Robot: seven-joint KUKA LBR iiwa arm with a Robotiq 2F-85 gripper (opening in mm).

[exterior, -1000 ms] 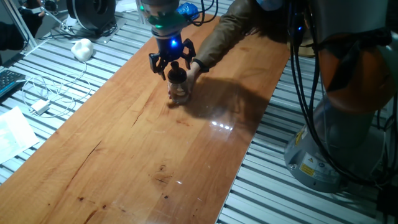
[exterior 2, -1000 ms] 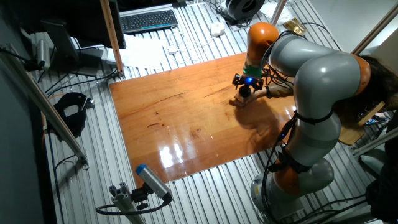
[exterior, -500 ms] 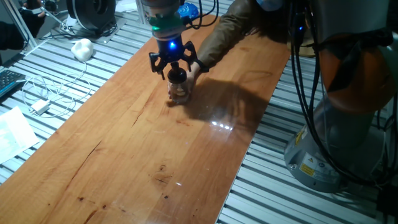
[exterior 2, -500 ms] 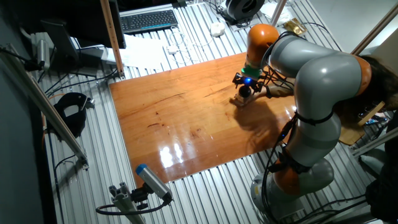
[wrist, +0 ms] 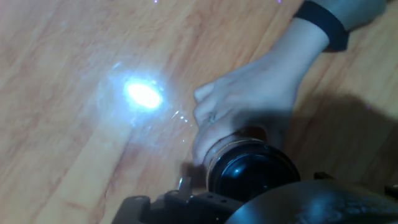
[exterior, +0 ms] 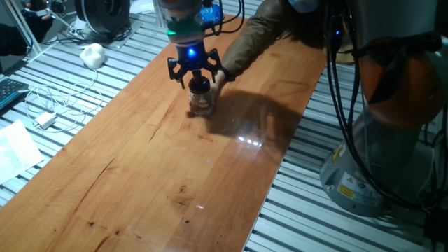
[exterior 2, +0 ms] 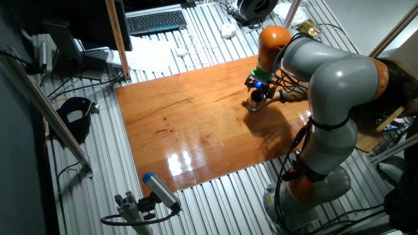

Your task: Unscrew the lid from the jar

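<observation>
The small clear glass jar (exterior: 201, 103) stands upright on the wooden table (exterior: 161, 161), with the black lid (exterior: 199, 85) on it. A person's hand (exterior: 222, 75) holds the jar from behind. My gripper (exterior: 194, 71) hovers right over the lid, its fingers spread wider than the lid and straddling it without visibly touching. In the other fixed view the gripper (exterior 2: 256, 86) sits above the jar (exterior 2: 254, 103). In the hand view the lid (wrist: 252, 174) is at the bottom centre, with the hand (wrist: 249, 112) wrapped around the jar beneath it.
The person's sleeved arm (exterior: 262, 31) reaches in from the far right. Cables and a white adapter (exterior: 45, 120) lie on the slatted surface to the left. The robot's base (exterior: 392, 140) stands at the right. A keyboard (exterior 2: 155, 21) lies beyond the table.
The gripper has turned in place over the lid. The jar and the person's hand have stayed in place.
</observation>
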